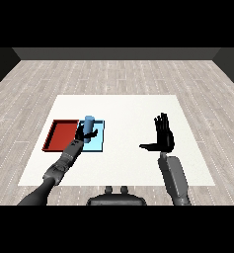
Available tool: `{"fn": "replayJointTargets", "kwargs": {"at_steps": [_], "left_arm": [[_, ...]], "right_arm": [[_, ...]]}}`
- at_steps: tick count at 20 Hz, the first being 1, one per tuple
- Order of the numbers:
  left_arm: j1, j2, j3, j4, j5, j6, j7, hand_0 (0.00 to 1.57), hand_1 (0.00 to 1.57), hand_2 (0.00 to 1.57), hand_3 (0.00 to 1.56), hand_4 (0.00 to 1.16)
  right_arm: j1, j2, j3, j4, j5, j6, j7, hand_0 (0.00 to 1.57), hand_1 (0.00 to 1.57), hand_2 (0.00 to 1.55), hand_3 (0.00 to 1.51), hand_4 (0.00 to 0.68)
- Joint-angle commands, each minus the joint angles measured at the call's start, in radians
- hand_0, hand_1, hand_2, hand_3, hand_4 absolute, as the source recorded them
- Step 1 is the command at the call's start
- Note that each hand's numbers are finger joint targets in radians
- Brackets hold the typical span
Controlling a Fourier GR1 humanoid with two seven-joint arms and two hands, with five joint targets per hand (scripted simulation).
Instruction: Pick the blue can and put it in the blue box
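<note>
Placement looks almost finished. The left hand [84,132] has its fingers curled round the blue can [89,123], which stands upright over the light blue tray [99,143], in the tray's far-left part, close to the edge it shares with the red tray [61,134]. Whether the can's base already rests on the tray floor or hangs just above it cannot be told from the head view, because the hand covers the lower half of the can. The left forearm reaches in from the lower left, crossing the near corner of the blue tray.

The right hand [164,138] stands well apart on the right side of the white table [128,108], fingers straight and pointing up, thumb stretched out toward the left; it holds nothing.

Judging by this layout, picking and carrying are done, and the can is at the correct tray. What seems left is setting it down if it is not yet seated, uncurling the fingers, and drawing the left hand clear without tipping the can.
</note>
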Motion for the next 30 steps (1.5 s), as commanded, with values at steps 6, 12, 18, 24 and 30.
{"fn": "replayJointTargets", "kwargs": {"at_steps": [6, 12, 18, 24, 30], "left_arm": [[0.008, 0.019, 0.079, 0.127, 0.041, -0.092, 0.015, 0.58, 0.58, 0.59, 0.51, 0.54], [-0.019, 0.014, 0.041, 0.131, -0.012, 0.052, 0.068, 0.00, 0.00, 0.00, 0.00, 0.00], [-0.027, -0.002, 0.106, 0.064, 0.034, 0.146, -0.006, 0.00, 0.00, 0.00, 0.00, 0.00], [-0.019, -0.016, 0.172, -0.267, 0.116, -0.049, -0.389, 0.00, 0.00, 0.00, 0.00, 0.00], [0.136, -0.026, 0.116, -0.467, 0.165, -0.429, -0.483, 0.00, 0.00, 0.00, 0.00, 0.00]], "right_arm": [[-0.033, 0.003, -0.048, 0.038, -0.045, 0.029, 0.000, 0.00, 0.00, 0.00, 0.00, 0.000], [0.025, 0.004, -0.002, -0.057, 0.013, 0.011, 0.013, 0.00, 0.00, 0.00, 0.00, 0.000], [0.023, -0.011, -0.032, -0.049, -0.010, 0.050, 0.002, 0.00, 0.00, 0.00, 0.00, 0.000], [0.023, -0.032, -0.018, -0.052, 0.035, 0.035, 0.005, 0.00, 0.00, 0.00, 0.00, 0.000], [0.052, -0.050, -0.007, 0.013, 0.020, 0.093, 0.014, 0.00, 0.00, 0.00, 0.00, 0.000]]}}
